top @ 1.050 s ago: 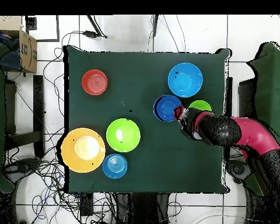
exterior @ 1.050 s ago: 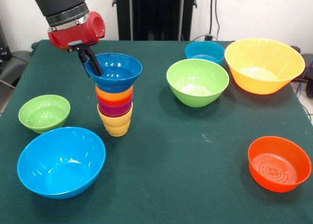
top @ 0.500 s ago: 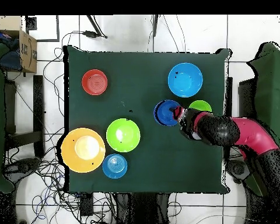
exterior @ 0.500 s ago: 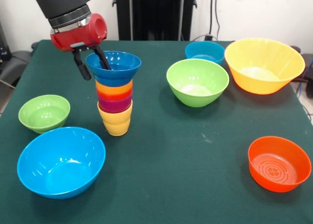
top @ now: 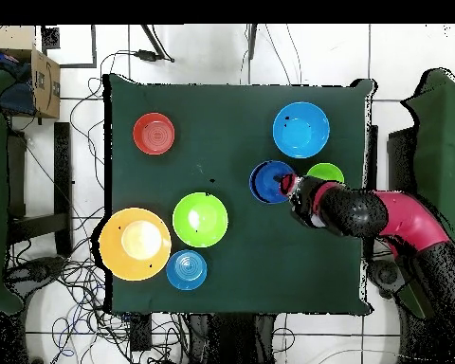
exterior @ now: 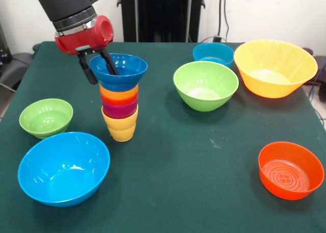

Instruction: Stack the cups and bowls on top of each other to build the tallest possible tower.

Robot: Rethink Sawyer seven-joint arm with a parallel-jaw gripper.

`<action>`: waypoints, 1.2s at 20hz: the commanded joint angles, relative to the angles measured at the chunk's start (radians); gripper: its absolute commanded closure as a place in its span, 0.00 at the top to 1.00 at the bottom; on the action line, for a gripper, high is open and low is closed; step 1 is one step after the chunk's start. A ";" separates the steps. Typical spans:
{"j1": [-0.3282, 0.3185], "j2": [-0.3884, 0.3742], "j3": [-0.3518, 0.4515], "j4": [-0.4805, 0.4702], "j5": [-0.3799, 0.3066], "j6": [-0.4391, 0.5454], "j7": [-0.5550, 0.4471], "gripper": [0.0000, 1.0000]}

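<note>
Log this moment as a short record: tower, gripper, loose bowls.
tower: four nested cups, yellow at the base, topped by a dark blue bowl, standing upright on the green table
gripper: gripper at the dark blue bowl's rim, jaws open, one inside the bowl and one outside
loose bowls: small green bowl, large light blue bowl, medium green bowl, small blue bowl, large orange-yellow bowl, orange-red bowl
stacked so far: five pieces
</note>
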 commanded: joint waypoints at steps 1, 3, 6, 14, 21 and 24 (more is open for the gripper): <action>0.060 0.002 -0.042 -0.019 -0.050 0.138 -0.254 1.00; 0.062 0.003 -0.047 -0.023 -0.057 0.130 -0.251 1.00; 0.063 -0.009 -0.049 -0.018 -0.071 0.107 -0.241 1.00; 0.075 -0.019 -0.062 -0.021 -0.081 0.099 -0.224 1.00; 0.083 -0.036 -0.053 -0.043 -0.067 0.120 -0.229 1.00; 0.088 -0.063 -0.045 -0.045 -0.050 0.148 -0.231 1.00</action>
